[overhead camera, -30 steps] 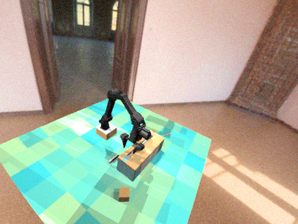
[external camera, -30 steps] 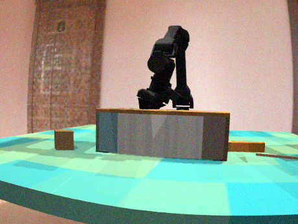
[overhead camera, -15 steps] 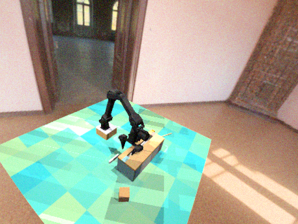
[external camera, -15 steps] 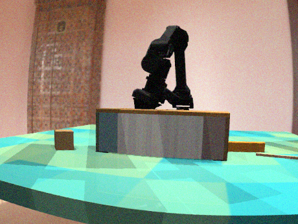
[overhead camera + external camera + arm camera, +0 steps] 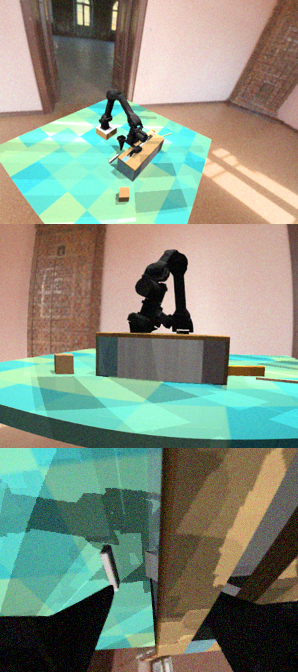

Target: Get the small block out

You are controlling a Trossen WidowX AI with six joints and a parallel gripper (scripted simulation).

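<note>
In the top view the arm point(image 5: 124, 110) rises from its pale base block point(image 5: 106, 131) at about 10 o'clock of the box point(image 5: 140, 155), arches up to a high elbow and folds steeply down, so that the gripper point(image 5: 129, 145) hangs over the box's long edge nearest the base, one finger point(image 5: 121, 141) out over the table point(image 5: 65, 168) and the other point(image 5: 136, 149) lying over the tan lid. The claw stands wide open with nothing between the fingers. A thin pale rod point(image 5: 114, 158) lies on the table at the box's 8 o'clock corner, and a small tan cube point(image 5: 124, 193) sits on the table well apart from the box, at about 6 o'clock. Whether that cube is the task's block cannot be told, and no block can be made out inside the box. In the exterior view the box point(image 5: 162, 360) shows grey side walls under a wooden top, and the arm point(image 5: 165, 289) is doubled over behind it, upper link upright and forearm bent back down, with the wrist low at the lid's far edge. The cube point(image 5: 64, 363) rests at 9 o'clock of the box and a flat tan slab point(image 5: 246, 370) at 3 o'clock. In the wrist view the two dark fingers spread wide at the bottom corners, straddling the lid's edge; the box's wooden top point(image 5: 200, 548) fills the right, the table point(image 5: 60, 523) the left, and the pale rod point(image 5: 110, 568) lies just beside the box wall.
</note>
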